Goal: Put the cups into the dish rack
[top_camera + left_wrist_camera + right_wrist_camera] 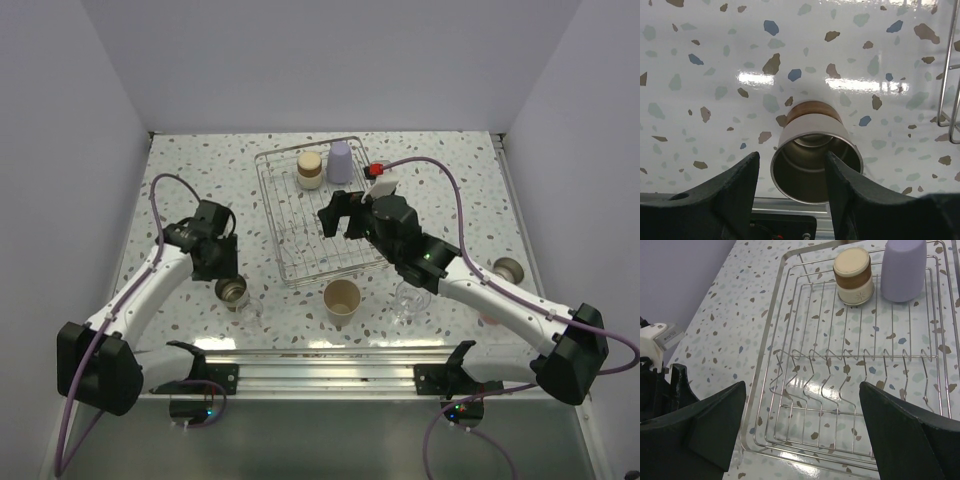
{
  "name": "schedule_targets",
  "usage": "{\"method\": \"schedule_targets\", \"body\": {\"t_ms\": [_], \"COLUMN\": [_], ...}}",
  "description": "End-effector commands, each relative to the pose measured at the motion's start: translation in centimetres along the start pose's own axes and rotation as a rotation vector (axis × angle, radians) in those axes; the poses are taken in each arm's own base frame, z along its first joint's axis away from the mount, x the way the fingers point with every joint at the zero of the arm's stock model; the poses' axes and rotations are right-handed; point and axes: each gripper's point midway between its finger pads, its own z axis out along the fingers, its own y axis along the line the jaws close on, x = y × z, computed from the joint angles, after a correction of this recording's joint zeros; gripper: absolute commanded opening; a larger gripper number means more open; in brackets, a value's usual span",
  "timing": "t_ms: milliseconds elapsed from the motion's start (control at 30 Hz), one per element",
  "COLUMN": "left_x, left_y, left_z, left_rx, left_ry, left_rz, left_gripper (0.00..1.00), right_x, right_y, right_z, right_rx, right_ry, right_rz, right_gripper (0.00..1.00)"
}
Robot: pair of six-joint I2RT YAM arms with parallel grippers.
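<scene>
The wire dish rack (300, 250) stands mid-table and holds an upside-down cream cup with a brown band (311, 168) and a lavender cup (341, 160) at its far end. Both also show in the right wrist view, the cream cup (853, 276) and the lavender cup (903, 269). My right gripper (338, 222) hovers open and empty over the rack (840, 390). My left gripper (792, 157) is open at a steel cup (812, 150). One finger overlaps its mouth and the other stands outside its rim with a small gap. That cup stands left of the rack (232, 291).
A beige tumbler (342, 300) and a clear glass (408, 300) stand in front of the rack. Another clear glass (251, 316) is beside the left steel cup. A further steel cup (510, 268) lies at the right. A metal rail (330, 365) runs along the near edge.
</scene>
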Motion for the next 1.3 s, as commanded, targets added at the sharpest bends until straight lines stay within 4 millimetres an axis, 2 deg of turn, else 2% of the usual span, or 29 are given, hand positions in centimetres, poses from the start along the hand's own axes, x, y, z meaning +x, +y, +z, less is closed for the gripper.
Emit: {"method": "schedule_targets", "body": {"t_ms": [0, 200, 333, 467, 600, 733, 900, 1000, 1100, 1167, 1233, 1267], "left_x": [-1.2, -0.8, -0.5, -0.1, 0.0, -0.3, -1.2, -3.4, -7.0, -10.1, -11.8, -13.3], "left_y": [0.6, 0.7, 0.4, 0.0, -0.1, -0.3, -0.9, -2.3, -4.5, -6.0, -7.4, -8.0], "left_z": [0.0, 1.2, 1.6, 2.3, 2.6, 2.4, 2.0, 0.8, -2.2, -5.2, -7.6, -9.4], "left_rx": [-0.064, -0.095, -0.084, -0.077, -0.072, -0.063, -0.036, 0.044, 0.168, 0.259, 0.356, 0.402], "left_ry": [-0.018, 0.018, 0.037, 0.059, 0.068, 0.05, 0.02, -0.067, -0.219, -0.366, -0.463, -0.545], "left_rz": [-0.011, 0.007, 0.019, 0.034, 0.039, 0.043, 0.049, 0.04, 0.017, 0.011, 0.014, 0.007], "left_gripper": [0.58, 0.56, 0.5, 0.29, 0.2, 0.01, 0.0, 0.0, 0.0, 0.0, 0.0, 0.0], "right_x": [-0.5, -0.3, -0.3, 0.0, 0.0, -0.1, 0.1, -0.1, -1.0, -1.6, -2.0, -2.2], "right_y": [0.3, 0.1, 0.0, 0.0, -0.2, -0.4, -0.3, -0.1, 0.4, 0.9, 1.4, 1.5], "right_z": [-0.1, -0.2, -0.1, 0.0, 0.0, -0.1, 0.1, 0.1, -0.2, -0.5, -0.9, -1.0], "right_rx": [-0.012, -0.007, -0.004, -0.007, 0.002, 0.007, 0.006, 0.0, -0.008, -0.025, -0.047, -0.047], "right_ry": [-0.023, -0.019, -0.025, -0.014, -0.017, -0.023, -0.017, -0.017, -0.026, -0.031, -0.036, -0.04], "right_rz": [0.011, 0.004, 0.006, 0.001, -0.005, -0.007, -0.005, 0.0, 0.008, 0.031, 0.055, 0.099], "right_gripper": [0.98, 0.98, 0.98, 0.98, 0.98, 0.98, 0.98, 0.98, 0.98, 0.98, 0.98, 0.98]}}
